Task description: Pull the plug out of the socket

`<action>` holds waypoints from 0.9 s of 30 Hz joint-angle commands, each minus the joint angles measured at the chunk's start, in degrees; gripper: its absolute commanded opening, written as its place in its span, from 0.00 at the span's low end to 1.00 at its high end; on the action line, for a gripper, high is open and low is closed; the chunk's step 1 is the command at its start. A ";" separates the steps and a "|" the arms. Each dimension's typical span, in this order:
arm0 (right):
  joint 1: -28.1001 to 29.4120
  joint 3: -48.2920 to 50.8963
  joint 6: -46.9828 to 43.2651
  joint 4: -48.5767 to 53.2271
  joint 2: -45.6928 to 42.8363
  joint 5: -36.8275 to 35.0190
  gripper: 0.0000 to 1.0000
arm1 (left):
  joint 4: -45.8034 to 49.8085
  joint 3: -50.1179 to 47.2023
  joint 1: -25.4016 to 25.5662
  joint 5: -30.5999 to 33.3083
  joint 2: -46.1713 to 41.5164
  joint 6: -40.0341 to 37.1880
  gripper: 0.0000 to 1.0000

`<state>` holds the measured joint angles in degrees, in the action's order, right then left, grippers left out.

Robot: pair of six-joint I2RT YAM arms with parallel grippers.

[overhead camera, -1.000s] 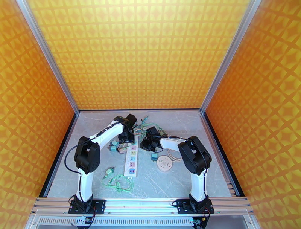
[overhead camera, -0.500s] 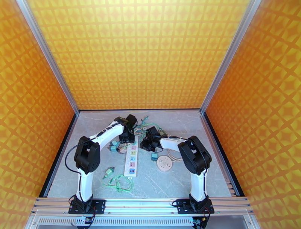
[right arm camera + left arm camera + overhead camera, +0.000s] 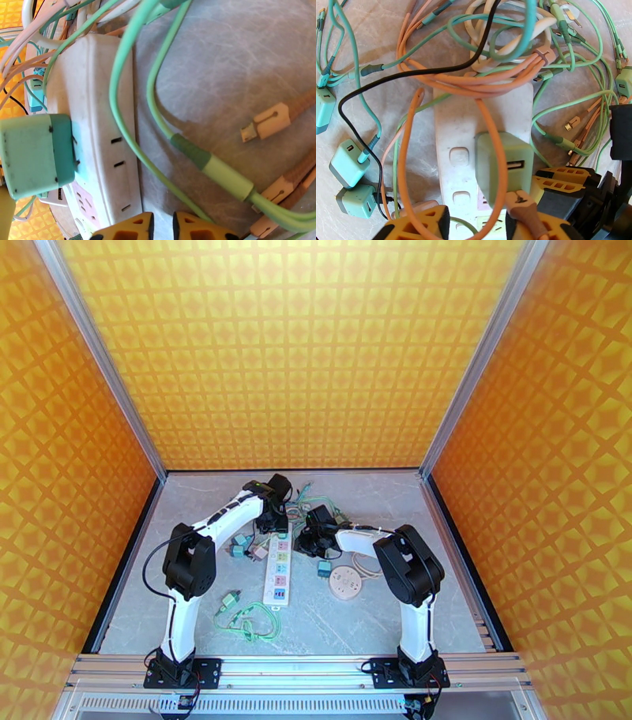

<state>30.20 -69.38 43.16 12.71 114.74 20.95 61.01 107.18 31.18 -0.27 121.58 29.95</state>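
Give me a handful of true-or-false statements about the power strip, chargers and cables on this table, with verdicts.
1. A green charger stands on the white power strip. True.
2. An orange cable crosses the front of that charger. True.
3. The power strip lies against the back wall. False: it lies near the middle of the table.
4. The round socket lies left of the power strip. False: seen from above, it lies to the strip's right.
5. No other charger is on the table. False: loose chargers lie beside the strip.
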 commanded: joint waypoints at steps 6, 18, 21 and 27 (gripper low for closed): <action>-0.14 -0.24 -1.06 2.41 -1.44 -1.17 0.22 | -2.13 3.38 0.46 -1.73 -0.28 -0.63 0.44; -0.14 0.57 -0.71 1.91 -1.94 -1.01 0.22 | -0.65 5.10 0.64 -2.05 2.38 -1.63 0.47; -0.14 0.53 -0.88 2.14 -2.26 -1.09 0.22 | -0.88 5.14 0.81 -2.09 3.69 -1.89 0.46; -0.14 0.61 -1.05 1.71 -3.20 -0.91 0.22 | -0.98 6.24 0.99 -1.83 6.10 -2.05 0.43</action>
<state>30.20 -69.36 42.96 13.87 114.19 20.93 59.48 111.26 31.88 -1.52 126.23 29.08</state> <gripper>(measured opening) 0.219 0.435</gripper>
